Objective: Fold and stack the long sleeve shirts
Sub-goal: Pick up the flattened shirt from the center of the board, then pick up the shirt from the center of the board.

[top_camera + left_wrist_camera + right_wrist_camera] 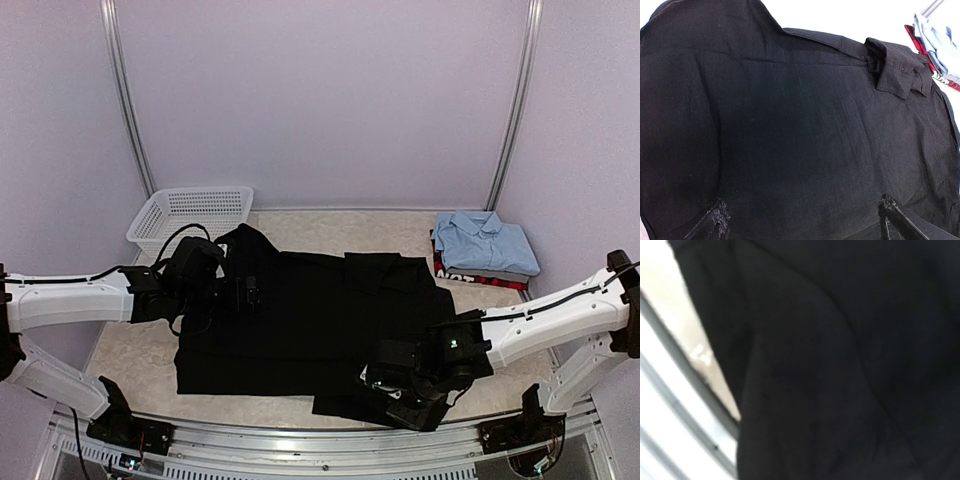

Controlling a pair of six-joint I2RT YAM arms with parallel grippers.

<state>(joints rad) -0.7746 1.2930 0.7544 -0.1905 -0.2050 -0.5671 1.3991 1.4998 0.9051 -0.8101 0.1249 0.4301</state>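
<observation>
Black shirt (300, 310) under both arms: left fingers (715, 222) wide apart above it, right fingers (388, 382) together, low at near hem

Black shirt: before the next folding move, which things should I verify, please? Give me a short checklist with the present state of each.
1. The left pincer is open over the black shirt: ok.
2. The right pincer is shut at the shirt's near right edge: ok.
3. The right pincer holds cloth: cannot tell; its camera does not show its fingers.
4. The light blue shirt lies folded on the red-and-black shirt, far right: ok.
5. The black shirt lies smooth: not ok; some cloth is bunched.
</observation>
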